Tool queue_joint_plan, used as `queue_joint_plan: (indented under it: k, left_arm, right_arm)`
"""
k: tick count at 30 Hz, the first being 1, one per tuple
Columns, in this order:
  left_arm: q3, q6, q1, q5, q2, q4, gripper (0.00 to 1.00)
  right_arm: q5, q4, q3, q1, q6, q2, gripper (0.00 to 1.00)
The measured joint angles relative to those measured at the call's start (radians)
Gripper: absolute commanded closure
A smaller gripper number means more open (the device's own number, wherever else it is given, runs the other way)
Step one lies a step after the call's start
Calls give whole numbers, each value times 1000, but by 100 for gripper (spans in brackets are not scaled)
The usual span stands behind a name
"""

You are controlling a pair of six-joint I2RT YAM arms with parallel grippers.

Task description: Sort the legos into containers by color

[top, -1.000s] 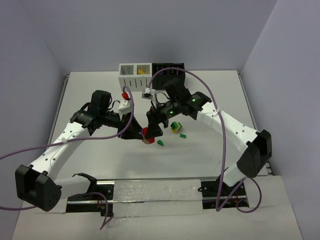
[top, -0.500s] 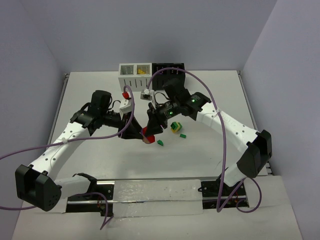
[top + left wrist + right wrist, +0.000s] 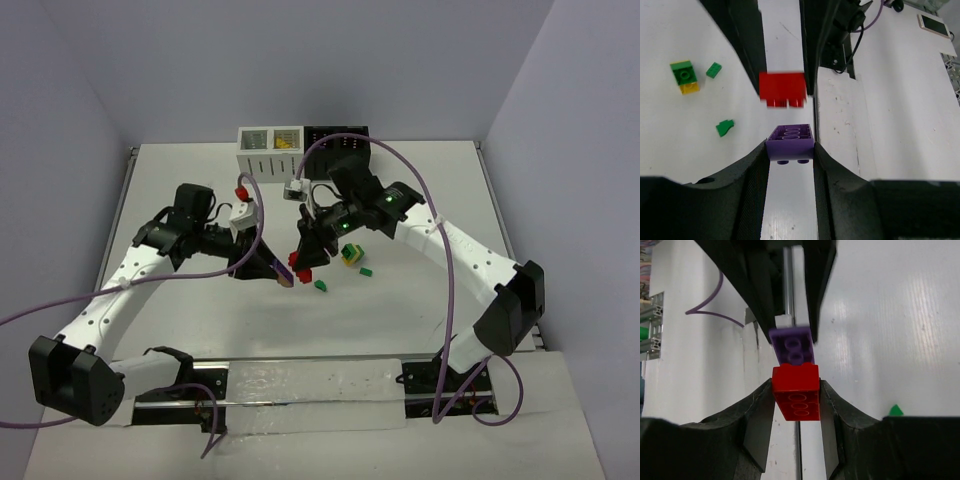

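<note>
My left gripper [image 3: 283, 276] is shut on a purple lego [image 3: 790, 142], pinched between both pads. Just right of it, my right gripper [image 3: 305, 268] is shut on a red lego [image 3: 796, 392]. The two bricks hang above the table's middle, tip to tip; in the left wrist view a small gap shows between them. A green-on-yellow stack [image 3: 350, 254] and two loose green legos [image 3: 366, 271] [image 3: 320, 285] lie on the table right of the grippers. The containers stand at the far edge, a white unit [image 3: 268, 148] joined to a black unit [image 3: 340, 140].
Purple cables [image 3: 400, 165] loop over both arms. A metal rail [image 3: 310, 380] runs along the near edge between the arm bases. Grey walls close in the table on three sides.
The right gripper has shut on the red lego. The left arm has drawn back to the left with the purple lego, so the two bricks have come apart.
</note>
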Motion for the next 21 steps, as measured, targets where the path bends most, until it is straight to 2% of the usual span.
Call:
queue_joint_plan:
  k: [6, 10, 13, 16, 21]
  left_arm:
    - [-2, 121, 80, 7, -9, -143, 100]
    - [-9, 138, 131, 6, -14, -173, 100]
    - [-29, 34, 159, -20, -29, -114, 100]
    - [-53, -123, 164, -99, -45, 16, 100]
    - [-53, -342, 165, -259, -46, 187, 100]
  right_arm:
    - [17, -70, 22, -95, -30, 0, 100]
    - [44, -68, 63, -186, -30, 0, 100]
    - [117, 13, 87, -273, 16, 3, 100]
    - [230, 127, 111, -339, 66, 19, 100]
    - [476, 364, 162, -380, 142, 100, 100]
